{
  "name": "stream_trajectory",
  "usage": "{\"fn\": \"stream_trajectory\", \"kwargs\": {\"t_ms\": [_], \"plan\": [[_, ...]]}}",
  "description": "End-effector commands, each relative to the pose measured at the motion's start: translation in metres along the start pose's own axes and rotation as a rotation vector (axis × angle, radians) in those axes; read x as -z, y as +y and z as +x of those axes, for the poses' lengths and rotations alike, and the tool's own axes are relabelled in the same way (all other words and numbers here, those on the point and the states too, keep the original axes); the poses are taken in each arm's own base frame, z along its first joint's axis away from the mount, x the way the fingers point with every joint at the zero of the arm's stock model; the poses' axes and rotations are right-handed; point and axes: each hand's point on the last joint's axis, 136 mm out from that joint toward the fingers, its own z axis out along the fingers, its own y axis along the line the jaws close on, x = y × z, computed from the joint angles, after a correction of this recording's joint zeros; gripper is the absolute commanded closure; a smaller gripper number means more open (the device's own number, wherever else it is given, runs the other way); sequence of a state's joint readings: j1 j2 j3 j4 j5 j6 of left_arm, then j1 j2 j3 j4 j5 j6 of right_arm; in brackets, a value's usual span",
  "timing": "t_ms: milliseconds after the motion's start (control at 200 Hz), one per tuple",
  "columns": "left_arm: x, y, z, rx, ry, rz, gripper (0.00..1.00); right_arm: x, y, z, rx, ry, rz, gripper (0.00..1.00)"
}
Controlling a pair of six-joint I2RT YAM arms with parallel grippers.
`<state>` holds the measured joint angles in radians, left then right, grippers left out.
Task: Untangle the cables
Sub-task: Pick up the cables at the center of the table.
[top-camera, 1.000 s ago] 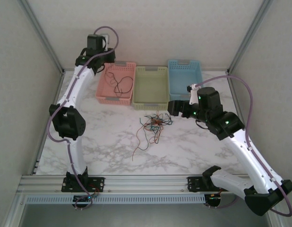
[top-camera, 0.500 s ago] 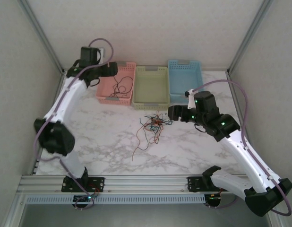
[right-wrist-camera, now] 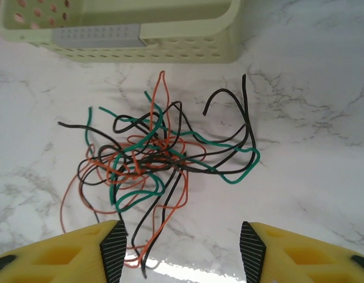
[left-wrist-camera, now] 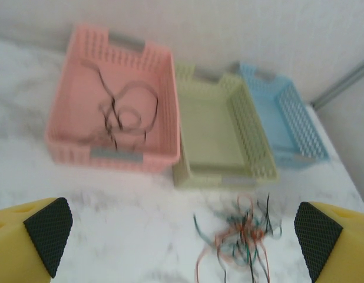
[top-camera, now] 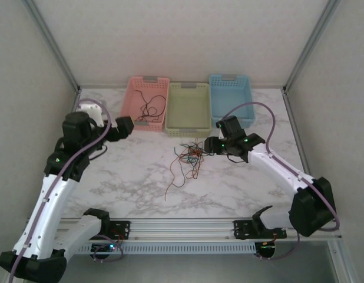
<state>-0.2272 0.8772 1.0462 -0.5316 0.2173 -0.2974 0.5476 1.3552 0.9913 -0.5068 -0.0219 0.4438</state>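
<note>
Bare marble table [top-camera: 241, 188] lies open between the arm bases and the cables [top-camera: 191, 156], and on both sides of them. The cables form a knot mid-table. Its long axis runs near to far, with one red-orange strand trailing toward the near left. Which strand crosses over which at the knot's centre cannot be told, and the left wrist view is blurred. The right gripper [top-camera: 210, 144] sits just right of the knot, jaws apart, nothing clamped. The left gripper [top-camera: 124, 127] hangs well to the left, jaws spread wide and empty. Just beyond the knot stands the green basket [top-camera: 188, 131], flanked by the pink basket [top-camera: 128, 97], which holds one dark cable [top-camera: 149, 106], and the blue basket [top-camera: 230, 79] at the far edge.
</note>
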Motion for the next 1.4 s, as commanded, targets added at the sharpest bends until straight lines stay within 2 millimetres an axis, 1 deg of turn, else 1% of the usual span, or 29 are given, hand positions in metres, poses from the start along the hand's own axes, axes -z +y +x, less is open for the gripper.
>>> {"fn": "stream_trajectory", "kwargs": {"t_ms": [0, 60, 155, 230, 300, 471, 611, 741, 811, 826, 856, 901, 966, 1116, 1292, 1397], "plan": [[0.008, -0.009, 0.031, 0.093, 0.097, 0.085, 0.0, -0.023, -0.006, -0.003, 0.015, -0.002, 0.032, 0.45], [0.011, -0.012, 0.038, 0.124, 0.113, 0.111, 0.0, -0.032, -0.008, -0.002, 0.023, 0.019, 0.038, 0.48], [0.013, -0.016, 0.05, 0.152, 0.151, 0.144, 0.0, -0.043, -0.004, 0.002, 0.016, 0.052, 0.016, 0.54], [0.012, -0.013, 0.058, 0.171, 0.166, 0.132, 0.01, -0.05, 0.005, 0.01, -0.015, 0.087, -0.039, 0.55], [0.01, -0.009, 0.063, 0.189, 0.171, 0.125, 0.01, -0.056, 0.017, 0.02, -0.023, 0.118, -0.098, 0.57], [0.007, -0.006, 0.071, 0.194, 0.182, 0.118, 0.02, -0.059, 0.039, 0.033, 0.03, 0.145, -0.136, 0.58], [0.005, -0.006, 0.076, 0.187, 0.201, 0.123, 0.04, -0.061, 0.055, 0.045, 0.084, 0.189, -0.132, 0.58], [0.005, -0.002, 0.079, 0.184, 0.202, 0.108, 0.04, -0.066, 0.063, 0.053, 0.144, 0.217, -0.067, 0.6], [0.006, -0.001, 0.08, 0.182, 0.203, 0.102, 0.04, -0.07, 0.064, 0.05, 0.144, 0.211, -0.053, 0.61], [0.006, 0.0, 0.081, 0.182, 0.203, 0.101, 0.04, -0.07, 0.07, 0.055, 0.163, 0.216, -0.058, 0.61], [0.006, 0.0, 0.081, 0.182, 0.205, 0.097, 0.04, -0.071, 0.072, 0.055, 0.166, 0.215, -0.054, 0.62], [0.006, 0.001, 0.082, 0.18, 0.206, 0.093, 0.04, -0.073, 0.073, 0.054, 0.169, 0.211, -0.044, 0.62], [0.006, 0.002, 0.083, 0.18, 0.209, 0.091, 0.04, -0.075, 0.075, 0.05, 0.169, 0.203, -0.034, 0.66], [0.007, 0.003, 0.083, 0.173, 0.212, 0.081, 0.04, -0.083, 0.08, 0.045, 0.168, 0.21, -0.024, 0.7], [0.008, 0.003, 0.083, 0.169, 0.209, 0.081, 0.04, -0.092, 0.08, 0.043, 0.176, 0.219, 0.005, 0.71], [0.007, 0.004, 0.084, 0.168, 0.21, 0.079, 0.04, -0.092, 0.074, 0.039, 0.201, 0.219, 0.061, 0.72]]}}
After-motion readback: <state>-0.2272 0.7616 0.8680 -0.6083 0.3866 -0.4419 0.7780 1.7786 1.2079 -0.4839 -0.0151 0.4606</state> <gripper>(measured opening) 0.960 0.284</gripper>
